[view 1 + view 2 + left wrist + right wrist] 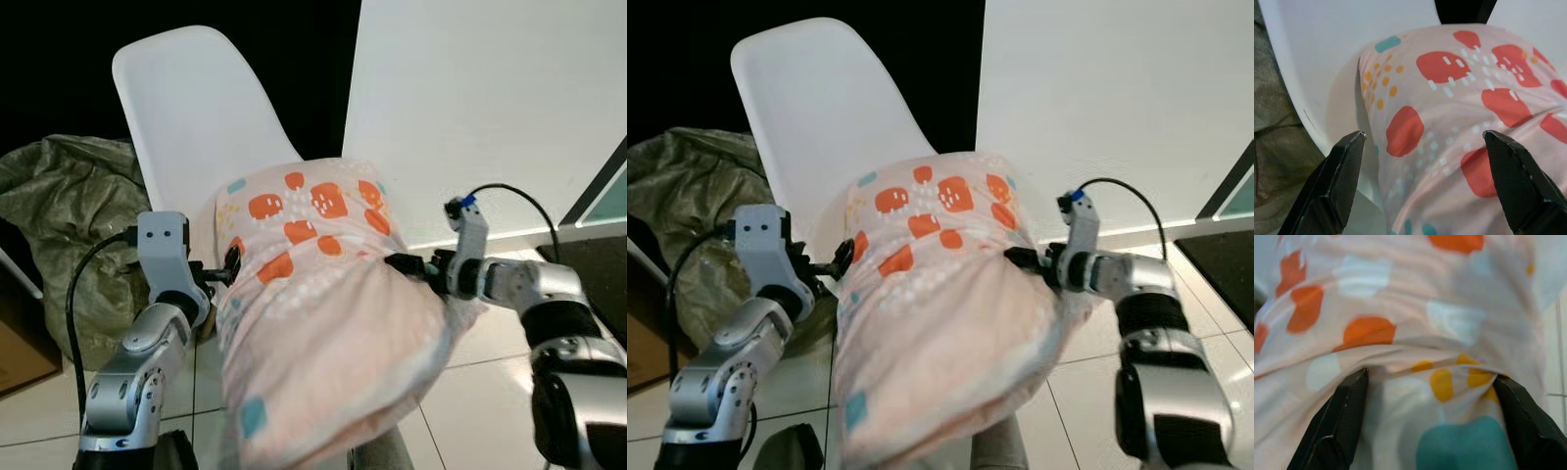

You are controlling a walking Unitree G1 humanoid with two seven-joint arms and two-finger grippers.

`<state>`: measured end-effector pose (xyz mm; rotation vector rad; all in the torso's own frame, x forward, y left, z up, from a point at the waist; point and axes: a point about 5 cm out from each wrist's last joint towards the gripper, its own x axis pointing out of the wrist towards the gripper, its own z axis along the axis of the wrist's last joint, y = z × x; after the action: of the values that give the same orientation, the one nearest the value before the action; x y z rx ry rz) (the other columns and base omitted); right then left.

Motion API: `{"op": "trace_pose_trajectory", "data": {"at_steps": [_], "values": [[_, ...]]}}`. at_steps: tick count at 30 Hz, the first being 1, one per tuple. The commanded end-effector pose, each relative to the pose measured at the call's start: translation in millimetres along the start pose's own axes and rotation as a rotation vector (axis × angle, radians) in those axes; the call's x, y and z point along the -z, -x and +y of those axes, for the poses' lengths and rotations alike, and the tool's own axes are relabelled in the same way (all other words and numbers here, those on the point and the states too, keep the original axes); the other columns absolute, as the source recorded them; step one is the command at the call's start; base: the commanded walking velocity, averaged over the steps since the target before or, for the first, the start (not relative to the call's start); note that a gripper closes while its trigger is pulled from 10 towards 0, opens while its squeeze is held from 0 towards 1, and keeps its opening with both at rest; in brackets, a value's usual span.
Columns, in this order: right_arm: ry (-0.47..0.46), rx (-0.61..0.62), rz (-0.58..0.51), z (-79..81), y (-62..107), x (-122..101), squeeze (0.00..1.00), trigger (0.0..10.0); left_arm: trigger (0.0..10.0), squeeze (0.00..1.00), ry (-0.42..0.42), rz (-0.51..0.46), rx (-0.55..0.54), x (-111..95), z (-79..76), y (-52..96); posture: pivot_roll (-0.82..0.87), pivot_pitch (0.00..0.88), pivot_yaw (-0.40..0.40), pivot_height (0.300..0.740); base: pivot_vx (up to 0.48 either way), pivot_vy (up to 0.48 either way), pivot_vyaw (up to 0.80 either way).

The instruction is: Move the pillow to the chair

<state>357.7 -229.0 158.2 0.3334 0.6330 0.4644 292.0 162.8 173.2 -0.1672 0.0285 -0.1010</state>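
A pink pillow with orange, teal and yellow patches lies tilted over the seat of a white plastic chair. Its far end rests near the chair back and its near end hangs toward me. My left gripper is at the pillow's left edge, open, its fingertips touching or just short of the fabric. In the left wrist view the left gripper has the pillow ahead between its spread fingers. My right gripper presses into the pillow's right side. In the right wrist view the right gripper has its fingers wide apart with fabric bulging between them.
A crumpled olive-green bag lies on the floor left of the chair, with a cardboard box nearer me. A white wall panel rises behind on the right. A dark-framed pane stands at the far right on the tiled floor.
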Motion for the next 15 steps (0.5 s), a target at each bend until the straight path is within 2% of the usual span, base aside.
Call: {"op": "trace_pose_trajectory", "data": {"at_steps": [1,2,3,4,5,6,7,8,9,10,11,12,13,15], "values": [[0.028,-0.066,0.012,8.1,2.8,-0.5,1.0,10.0,10.0,0.0,-0.023,0.021,-0.008,3.3,3.0,0.0,-0.18,0.091,-0.043,0.5,0.0,0.0,0.0],[0.028,-0.066,0.012,8.1,2.8,-0.5,1.0,10.0,10.0,0.0,-0.023,0.021,-0.008,3.3,3.0,0.0,-0.18,0.091,-0.043,0.5,0.0,0.0,0.0],[0.053,-0.102,-0.039,6.7,14.0,-7.7,1.0,10.0,10.0,0.0,-0.026,0.021,-0.014,3.5,3.9,0.0,-0.18,0.089,-0.044,0.5,0.0,0.0,0.0],[0.053,-0.102,-0.039,6.7,14.0,-7.7,1.0,10.0,10.0,0.0,-0.026,0.021,-0.014,3.5,3.9,0.0,-0.18,0.089,-0.044,0.5,0.0,0.0,0.0],[0.073,-0.128,-0.119,4.8,25.4,-19.1,1.0,10.0,10.0,0.0,-0.029,0.021,-0.018,3.8,4.7,-0.2,-0.19,0.086,-0.043,0.5,0.0,0.0,0.0],[0.073,-0.128,-0.119,4.8,25.4,-19.1,1.0,10.0,10.0,0.0,-0.029,0.021,-0.018,3.8,4.7,-0.2,-0.19,0.086,-0.043,0.5,0.0,0.0,0.0],[0.082,-0.151,-0.194,3.6,35.3,-29.9,1.0,10.0,10.0,0.0,-0.03,0.021,-0.021,3.9,5.3,-0.3,-0.19,0.086,-0.043,0.5,0.0,0.0,0.0],[0.082,-0.151,-0.194,3.6,35.3,-29.9,1.0,10.0,10.0,0.0,-0.03,0.021,-0.021,3.9,5.3,-0.3,-0.19,0.086,-0.043,0.5,0.0,0.0,0.0],[0.089,-0.161,-0.278,2.8,45.5,-42.5,0.93,10.0,10.0,0.0,-0.032,0.02,-0.023,3.9,6.1,-0.7,-0.19,0.077,-0.039,0.5,0.0,0.0,0.0],[0.089,-0.161,-0.278,2.8,45.5,-42.5,0.93,10.0,10.0,0.0,-0.032,0.02,-0.023,3.9,6.1,-0.7,-0.19,0.077,-0.039,0.5,0.0,0.0,0.0],[0.077,-0.154,-0.351,1.2,52.4,-52.3,0.36,10.0,10.0,0.0,-0.035,0.019,-0.025,3.6,6.9,-1.4,-0.19,0.072,-0.039,0.5,0.0,0.0,0.0],[0.069,-0.151,-0.415,1.1,56.4,-59.5,0.0,10.0,10.0,0.0,-0.038,0.016,-0.028,2.7,7.5,-2.3,-0.19,0.069,-0.04,0.5,0.0,0.0,0.0],[0.069,-0.151,-0.415,1.1,56.4,-59.5,0.0,10.0,10.0,0.0,-0.038,0.016,-0.028,2.7,7.5,-2.3,-0.19,0.069,-0.04,0.5,0.0,0.0,0.0],[-0.007,-0.201,-0.55,5.6,59.7,-67.9,0.0,10.0,10.0,0.0,-0.041,0.005,-0.038,0.7,8.9,-4.0,-0.18,0.056,-0.039,0.5,0.0,0.0,0.0]]}}
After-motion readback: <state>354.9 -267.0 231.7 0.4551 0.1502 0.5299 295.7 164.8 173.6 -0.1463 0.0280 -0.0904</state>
